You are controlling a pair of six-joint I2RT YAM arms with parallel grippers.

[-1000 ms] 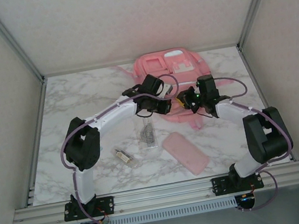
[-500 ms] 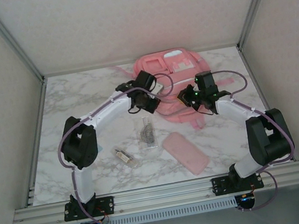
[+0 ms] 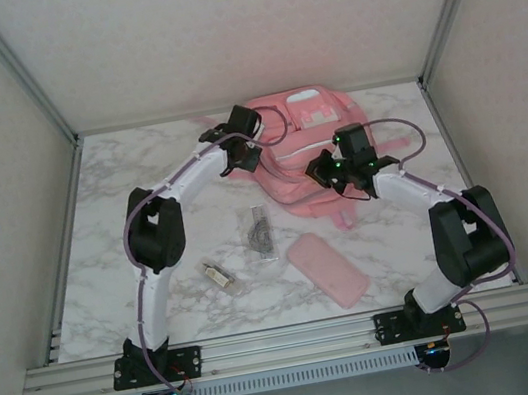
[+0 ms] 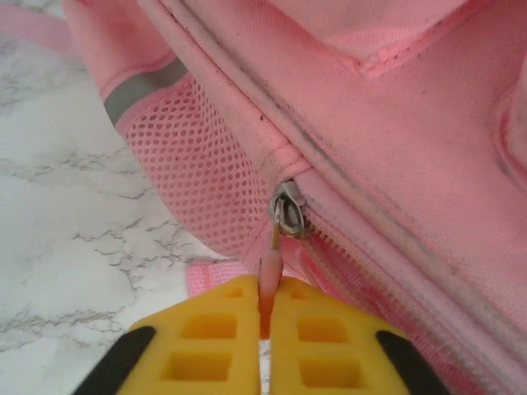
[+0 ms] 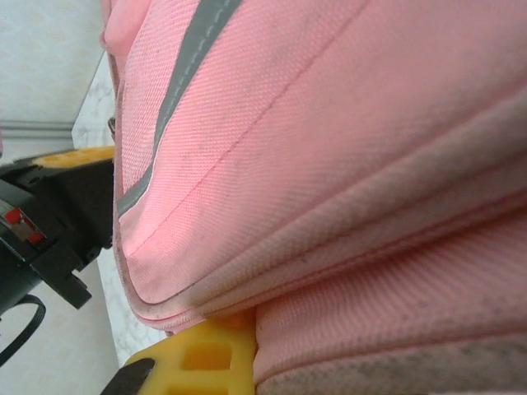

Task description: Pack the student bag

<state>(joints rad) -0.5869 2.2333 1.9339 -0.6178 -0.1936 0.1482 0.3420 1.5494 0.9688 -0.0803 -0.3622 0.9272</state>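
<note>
1. Bag [image 3: 297,121]: pink, flat at the far middle of the table [image 3: 139,178], between both arms.
2. Right gripper [image 3: 326,169]: at the bag's near-right edge, fingers pressed together on a fold of its fabric (apparently anchoring it).
3. Left gripper [image 4: 265,329]: fingers pinching the zip pull [image 4: 268,276].
4. Slider [image 4: 288,210]: just ahead of the left fingers. The zip line runs off to their right, so the left arm is likely to lead.

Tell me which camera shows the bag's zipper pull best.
Left wrist: the zipper pull sits close up, pinched by the left end effector. From the top, the student bag shows, the pull too small to tell. Right wrist: bag fabric.
</note>
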